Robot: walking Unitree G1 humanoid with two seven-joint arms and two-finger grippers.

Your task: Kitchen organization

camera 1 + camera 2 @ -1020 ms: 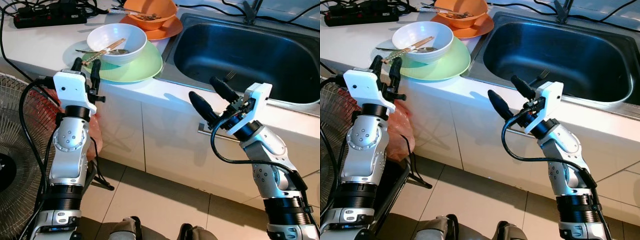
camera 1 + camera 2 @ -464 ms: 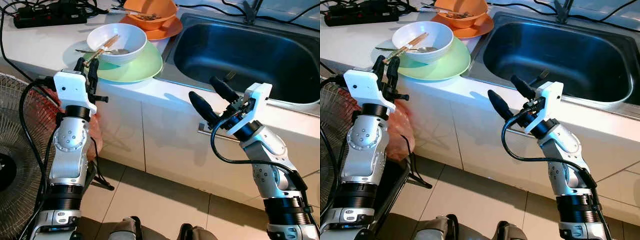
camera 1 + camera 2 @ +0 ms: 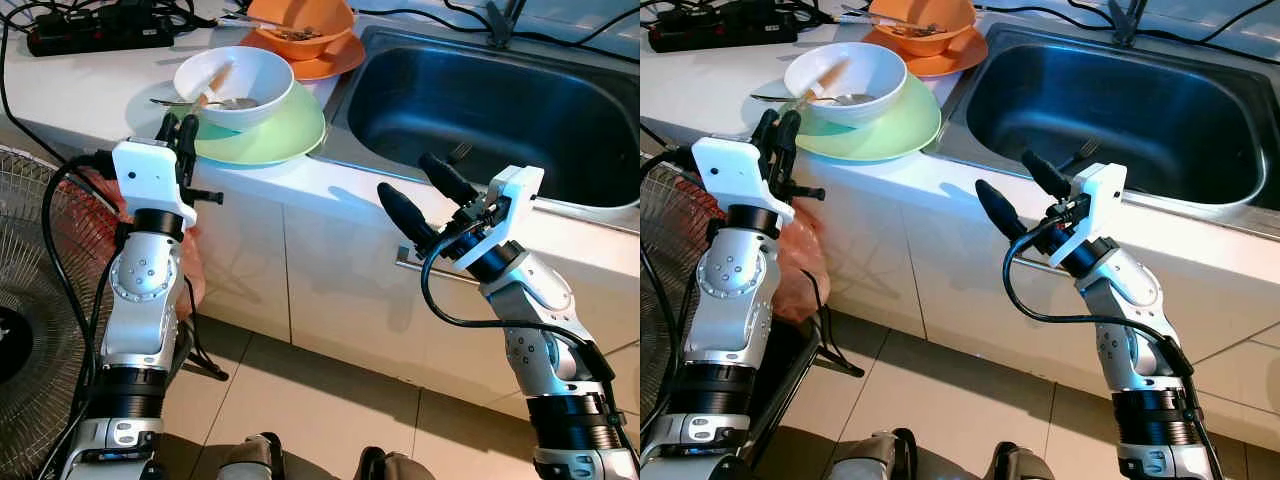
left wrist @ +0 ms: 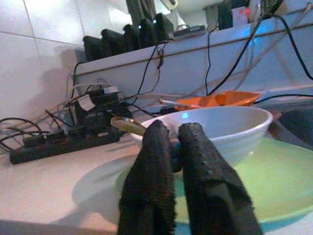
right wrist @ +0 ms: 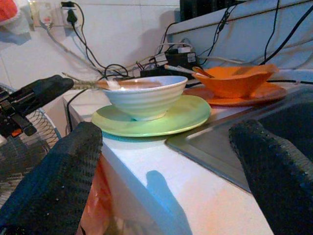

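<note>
Jaws: left gripper (image 3: 178, 128) nearly closed beside pale green round plate (image 3: 270, 135); right gripper (image 3: 415, 192) spread wide before steel sink (image 3: 480, 110).

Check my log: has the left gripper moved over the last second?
Yes. The left gripper has crept right, toward the green plate and white bowl; its fingers have closed together at the plate's rim.

No legible text, label, brand, number or sign observed on any item; markings, if any, too small or blurred to read.
</note>
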